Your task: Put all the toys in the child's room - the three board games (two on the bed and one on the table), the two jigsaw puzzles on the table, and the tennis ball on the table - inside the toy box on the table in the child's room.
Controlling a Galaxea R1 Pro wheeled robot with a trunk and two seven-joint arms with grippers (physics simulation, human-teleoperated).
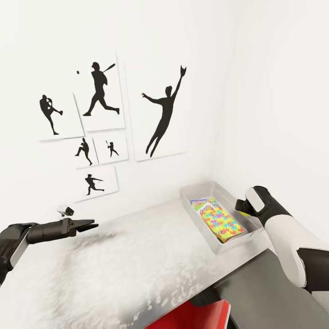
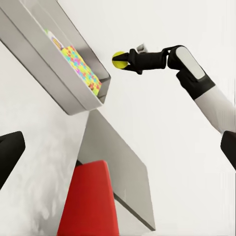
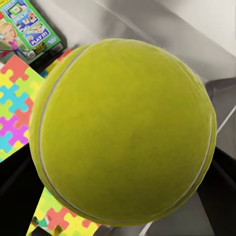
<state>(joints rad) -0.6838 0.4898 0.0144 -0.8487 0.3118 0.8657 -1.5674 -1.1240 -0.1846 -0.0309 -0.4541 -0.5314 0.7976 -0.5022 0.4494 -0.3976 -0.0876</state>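
The tennis ball (image 2: 117,59) is held in my right gripper (image 2: 124,60), which is shut on it. In the head view that gripper (image 1: 241,206) hovers over the right-hand rim of the grey toy box (image 1: 192,191), with a sliver of the ball (image 1: 245,213) showing beneath it. Up close, the ball (image 3: 123,130) hangs above a jigsaw puzzle (image 3: 14,108) and a board game (image 3: 29,24). Both lie inside the box, the puzzle (image 1: 222,220) on top of the game (image 1: 198,204). My left gripper (image 1: 87,225) floats open and empty above the table (image 1: 137,260), far left of the box.
The toy box (image 2: 44,59) stands in the table's back right corner against two white walls. A lower dark grey unit (image 2: 118,167) joins the table on the right. A red chair (image 1: 196,317) sits at the table's front edge. Sports silhouette pictures (image 1: 98,89) hang on the back wall.
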